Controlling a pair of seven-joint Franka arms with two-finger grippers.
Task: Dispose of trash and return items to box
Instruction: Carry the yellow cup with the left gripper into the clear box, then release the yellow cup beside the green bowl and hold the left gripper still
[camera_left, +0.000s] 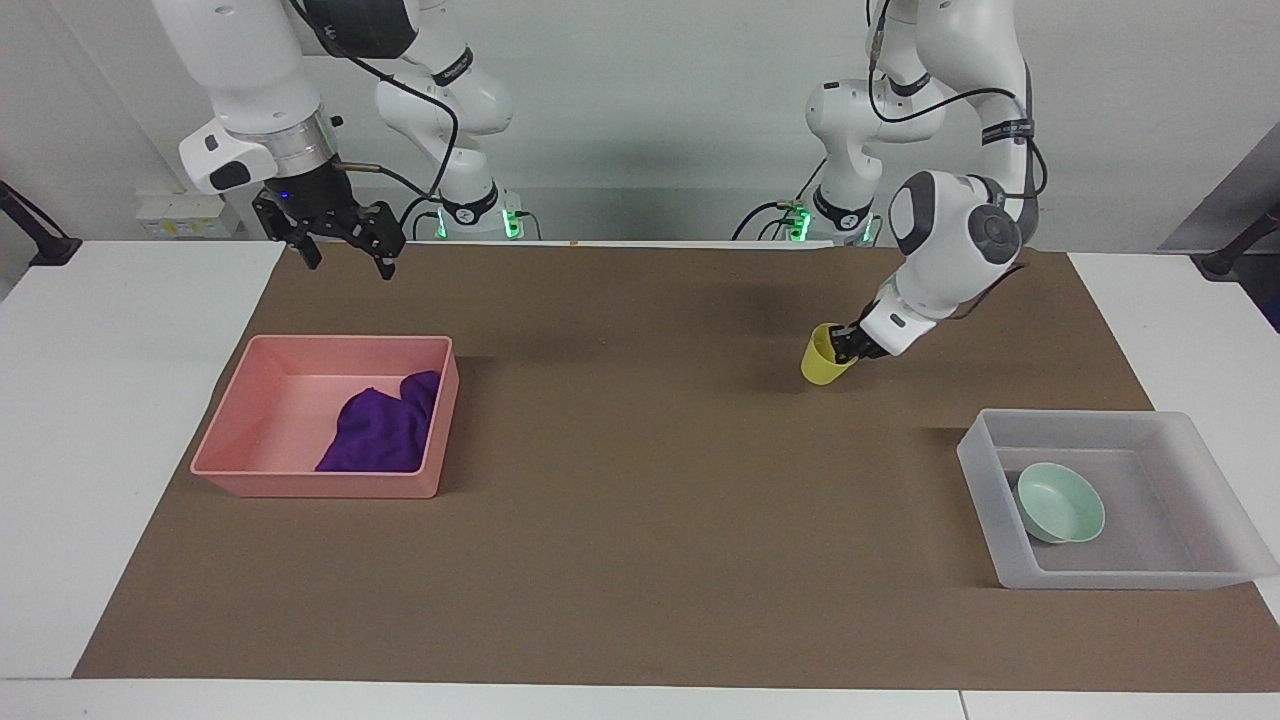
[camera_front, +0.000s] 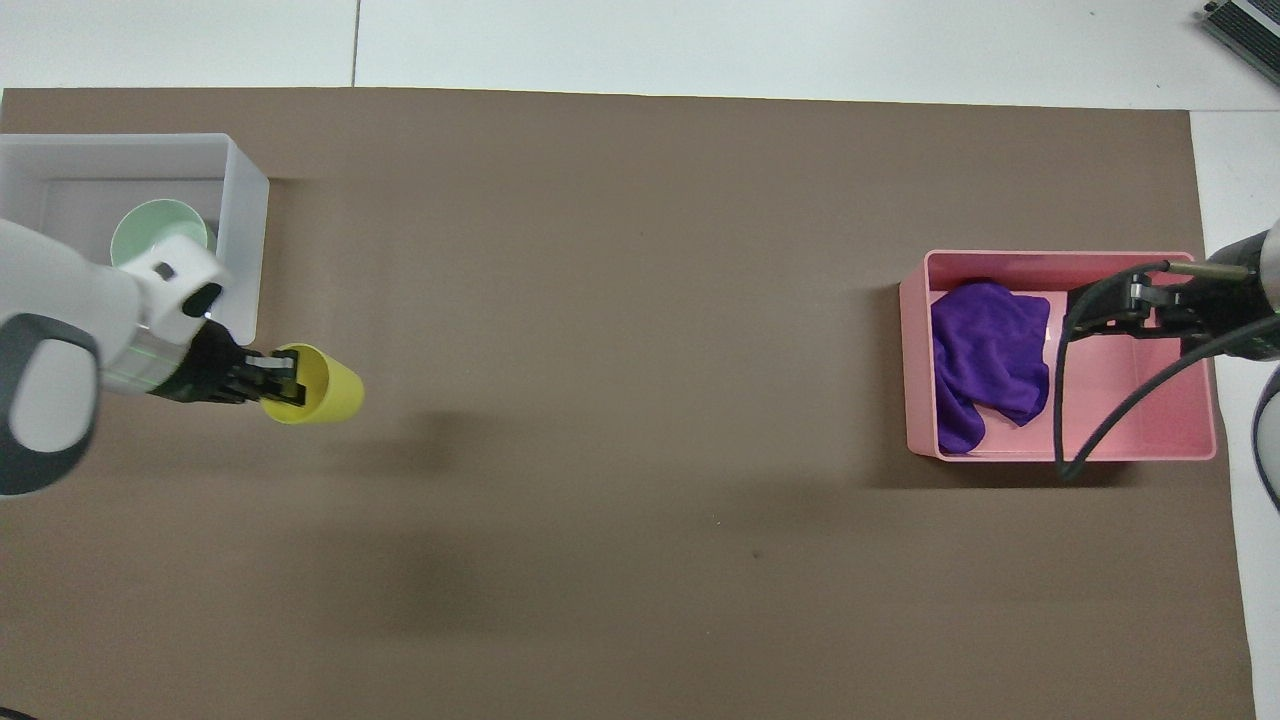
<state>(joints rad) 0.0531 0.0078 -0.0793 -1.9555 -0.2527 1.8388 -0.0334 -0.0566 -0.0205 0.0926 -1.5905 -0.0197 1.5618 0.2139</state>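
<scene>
yellow cup (camera_left: 826, 358) tilted, mouth toward left end effector (camera_left: 850, 346).

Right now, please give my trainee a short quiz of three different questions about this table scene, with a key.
1. True or false: the purple rag lies in the pink bin.
2. Which gripper holds the yellow cup? A) left gripper B) right gripper
3. Fill in: the mint-green bowl sits in the ____ bin.

Key
1. True.
2. A. It is shut on the cup's rim, and the cup is tilted, lifted over the brown mat. The right gripper waits open above the pink bin, at the right arm's end.
3. Translucent.
</scene>
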